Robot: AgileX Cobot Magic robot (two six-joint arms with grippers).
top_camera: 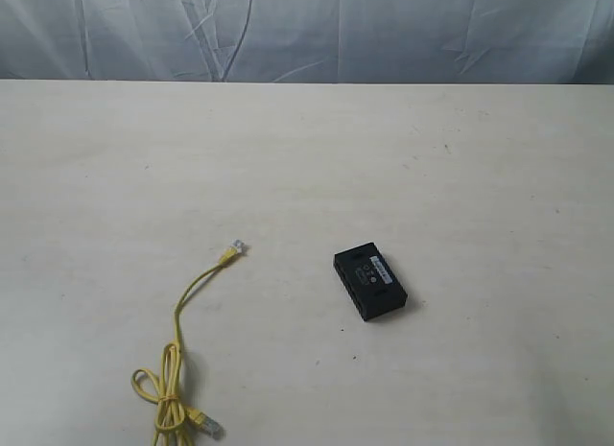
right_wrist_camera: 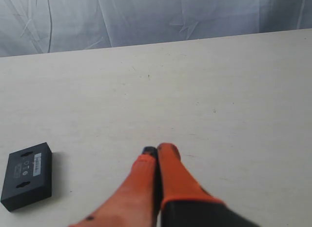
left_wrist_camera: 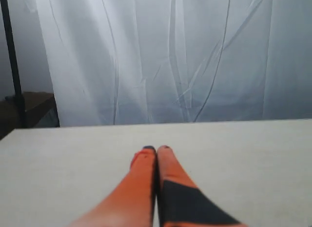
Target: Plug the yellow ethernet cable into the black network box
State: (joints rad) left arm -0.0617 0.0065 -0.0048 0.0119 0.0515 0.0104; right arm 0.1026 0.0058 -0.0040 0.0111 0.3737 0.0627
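Note:
The yellow ethernet cable [top_camera: 177, 345] lies on the table at the lower left of the exterior view, knotted in a loop near the front edge, one clear plug [top_camera: 237, 246] pointing toward the middle. The black network box [top_camera: 370, 282] with its white label lies flat to the right of that plug, and also shows in the right wrist view [right_wrist_camera: 27, 175]. Neither arm appears in the exterior view. My left gripper [left_wrist_camera: 156, 149] is shut and empty above bare table. My right gripper [right_wrist_camera: 158, 150] is shut and empty, apart from the box.
A pale table [top_camera: 432, 158] spreads across the exterior view, its far edge meeting a wrinkled grey-white curtain [top_camera: 307, 29]. A dark stand [left_wrist_camera: 12, 61] rises beside the curtain in the left wrist view.

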